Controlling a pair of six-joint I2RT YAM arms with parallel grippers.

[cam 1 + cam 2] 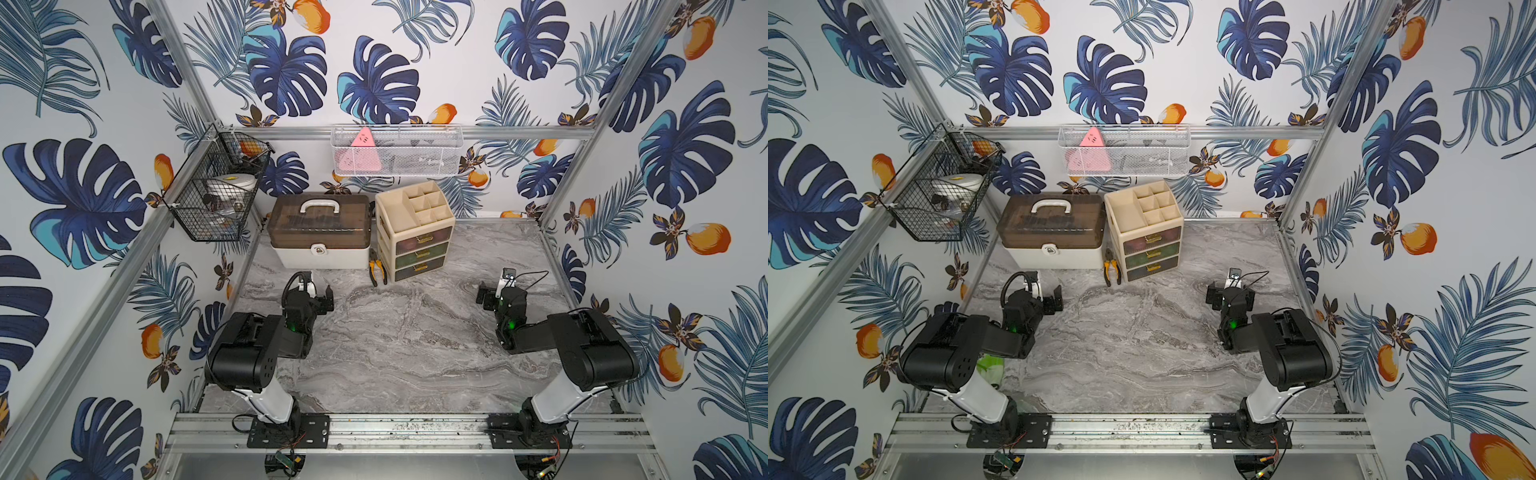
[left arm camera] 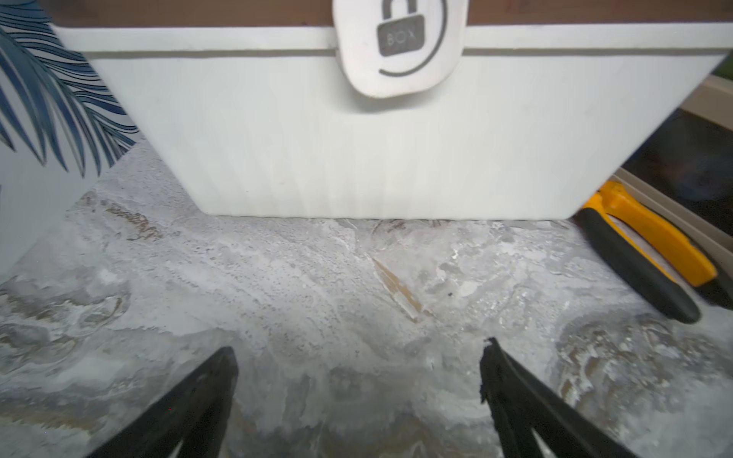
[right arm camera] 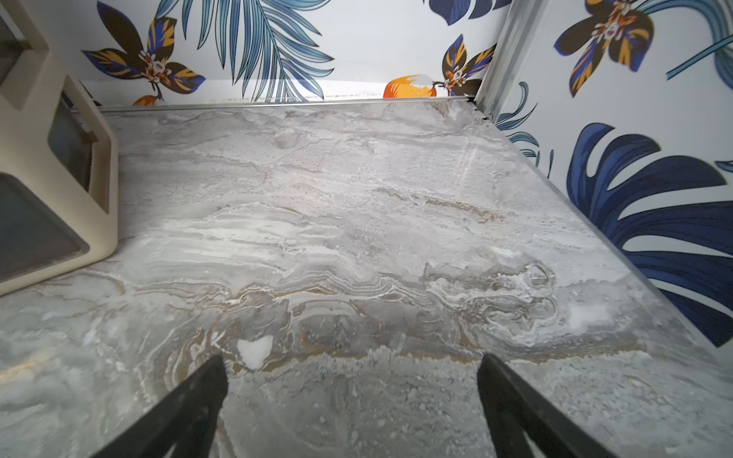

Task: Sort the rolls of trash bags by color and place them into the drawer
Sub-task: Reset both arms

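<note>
The left claw and right claw gape wide, empty, low over the desk. No rolls lie loose — pink and green tints behind the shut drawers suggest they sit inside. Best now: confirm every front sits flush, arms kept clear.

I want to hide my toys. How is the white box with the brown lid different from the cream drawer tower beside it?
The white plastic box with the brown see-through lid is wide and low; the cream plastic drawer tower is narrower and taller. The box has one lid with a white handle; the tower has three drawers and open cubbies on top. Both stand shut on the grey marble table.
</note>
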